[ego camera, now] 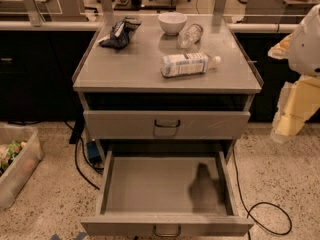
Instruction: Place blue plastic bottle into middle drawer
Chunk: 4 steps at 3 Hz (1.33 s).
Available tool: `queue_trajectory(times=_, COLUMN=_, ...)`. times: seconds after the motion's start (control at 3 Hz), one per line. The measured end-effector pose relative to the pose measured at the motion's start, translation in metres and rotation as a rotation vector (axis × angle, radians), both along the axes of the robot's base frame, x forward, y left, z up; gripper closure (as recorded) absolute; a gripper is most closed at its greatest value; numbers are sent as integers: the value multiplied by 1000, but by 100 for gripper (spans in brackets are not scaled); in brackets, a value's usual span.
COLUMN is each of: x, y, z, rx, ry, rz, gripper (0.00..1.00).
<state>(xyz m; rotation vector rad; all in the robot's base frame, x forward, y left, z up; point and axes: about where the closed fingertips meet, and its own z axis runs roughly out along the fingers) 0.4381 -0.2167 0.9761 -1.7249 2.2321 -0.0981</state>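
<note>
We saw our arm (309, 39) off to the right of the bench (140, 66). It was out past the right edge and did not touch it. The top part of the arm was round and white, and it sat beside that right edge. Under it the arm turned pale yellow and went down and a little to the left. Our gripper (286, 128) was at the low end. It hung in the air, out past the front right corner and higher than the bench top, well apart from the bench.

The gripper (295, 111) is partly cut off at the right edge.
</note>
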Motion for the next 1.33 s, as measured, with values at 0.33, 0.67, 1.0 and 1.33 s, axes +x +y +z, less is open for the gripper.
queue_trajectory(times=0.33, x=4, y=0, z=2, rx=-4, ry=-16, rz=-11, gripper=0)
queue_trajectory(times=0.67, x=52, y=6, z=0, rx=13, ry=-57, rz=20, gripper=0)
queue_trajectory(times=1.0, x=109, y=15, z=-3, rx=55, ry=-88, rz=54, gripper=0)
queue_trajectory(times=1.33, x=167, y=30, z=-28, rx=160, ry=-99, rz=46, gripper=0)
